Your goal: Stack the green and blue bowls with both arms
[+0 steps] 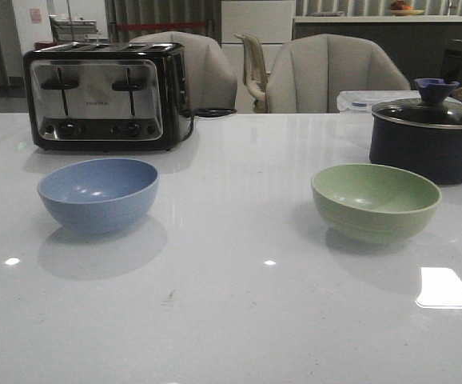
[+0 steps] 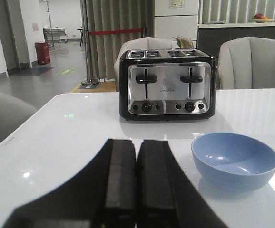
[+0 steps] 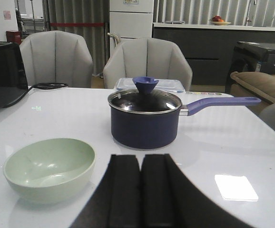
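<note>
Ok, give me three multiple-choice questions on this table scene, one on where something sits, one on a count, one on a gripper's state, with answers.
1. Where is the toaster?
A. behind the blue bowl
B. behind the green bowl
C. inside the pot

2. How many bowls stand on the table?
A. one
B. two
C. three

3. How are the left gripper and its fingers?
A. wide open
B. shut on a bowl
C. shut, holding nothing

Answers:
1. A, the front view shows the toaster at the far left, beyond the blue bowl.
2. B, one blue and one green, set apart.
3. C, the left wrist view shows the fingers pressed together, the blue bowl off to one side.
</note>
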